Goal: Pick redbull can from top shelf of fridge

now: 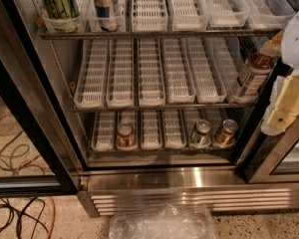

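The fridge (189,180) stands open in front of me, with wire racks of white slotted trays. On the top shelf (154,34), at the upper left, the slim redbull can (105,4) stands in the second lane, showing blue, silver and a red mark; its lid is cut off by the frame's top edge. A wider green-patterned can (60,4) stands just left of it. My gripper (284,106), white and pale yellow, hangs at the right edge beside the middle rack, far right of and below the redbull can, and holds nothing that I can see.
A brown-lidded labelled can (250,76) stands at the middle rack's right end, close to my gripper. Two gold-brown cans (124,135) (225,132) and a silver can (201,133) sit on the lowest rack. A clear plastic container (162,223) and cables (15,213) lie on the floor. A black door frame (25,108) runs along the left.
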Robot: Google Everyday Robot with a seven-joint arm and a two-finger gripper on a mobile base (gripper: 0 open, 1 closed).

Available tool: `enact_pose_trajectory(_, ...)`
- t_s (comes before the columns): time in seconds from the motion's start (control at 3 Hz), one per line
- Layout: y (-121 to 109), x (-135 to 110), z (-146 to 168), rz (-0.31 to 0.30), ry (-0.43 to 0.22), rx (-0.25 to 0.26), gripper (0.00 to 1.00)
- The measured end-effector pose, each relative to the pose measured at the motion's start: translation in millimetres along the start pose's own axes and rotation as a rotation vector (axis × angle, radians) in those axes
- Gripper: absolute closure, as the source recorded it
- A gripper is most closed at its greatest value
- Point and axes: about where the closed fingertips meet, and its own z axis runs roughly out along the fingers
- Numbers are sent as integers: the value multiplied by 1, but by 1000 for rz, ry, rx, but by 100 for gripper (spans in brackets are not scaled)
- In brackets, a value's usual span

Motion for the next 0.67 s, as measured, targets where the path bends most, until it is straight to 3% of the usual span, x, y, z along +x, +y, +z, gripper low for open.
enact_pose_trajectory(0.33, 0, 0, 0, 0, 0, 0, 0)
enact_pose_trajectory(0.67, 0, -4, 6, 9, -48, 20, 0)
